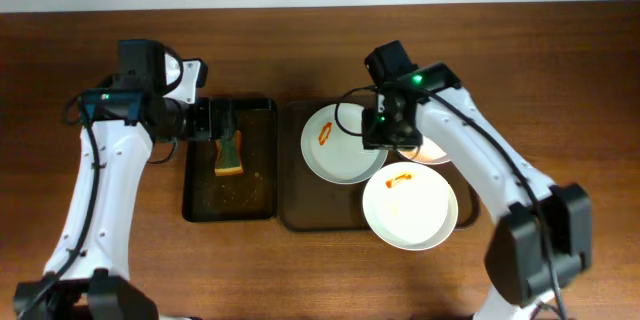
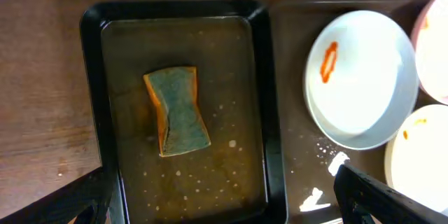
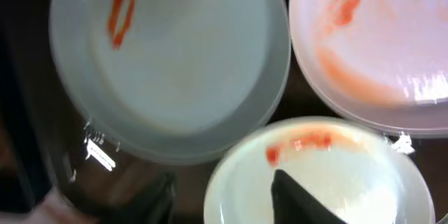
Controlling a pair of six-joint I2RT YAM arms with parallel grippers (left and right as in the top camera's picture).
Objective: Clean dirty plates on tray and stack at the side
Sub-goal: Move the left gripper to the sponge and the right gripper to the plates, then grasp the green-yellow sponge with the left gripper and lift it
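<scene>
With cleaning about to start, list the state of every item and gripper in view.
Left plate: dirty, orange ring smear.
Front plate: dirty, orange streak.
Right plate: dirty, smeared orange.
Brown tray: holds three plates.
Black tray: wet, holds sponge.
Sponge: lying free.
Left gripper: open, empty.
Right gripper: partly open, empty.
</scene>
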